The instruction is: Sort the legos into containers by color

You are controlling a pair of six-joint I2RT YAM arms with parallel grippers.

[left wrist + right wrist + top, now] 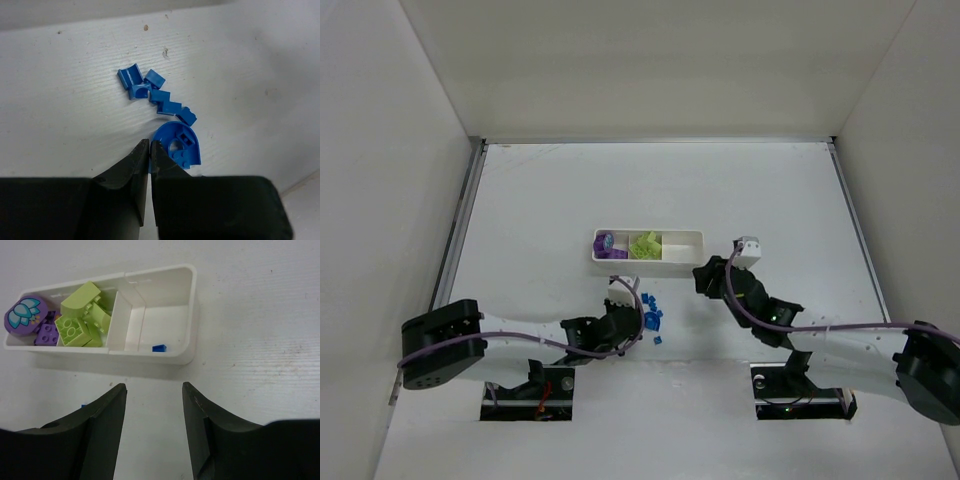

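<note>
Several small blue legos [150, 92] lie in a loose row on the table, with a rounded blue plate [182, 145] nearest me. They also show in the top view [651, 315]. My left gripper [150, 141] is shut, its tips at the plate's left edge. A sliver of blue shows in the slit between the jaws. The white tray [190, 315] holds purple legos [22, 315] in its left compartment and lime legos [80, 322] in the middle one. One blue brick [159, 348] lies in the right one. My right gripper [154, 385] is open and empty just in front of the tray.
The tray [695, 237] sits mid-table with white walls on three sides. A single blue brick [659, 341] lies near the front edge. My right gripper [705, 275] is just right of the tray; my left gripper [632, 325] is beside the blue pile.
</note>
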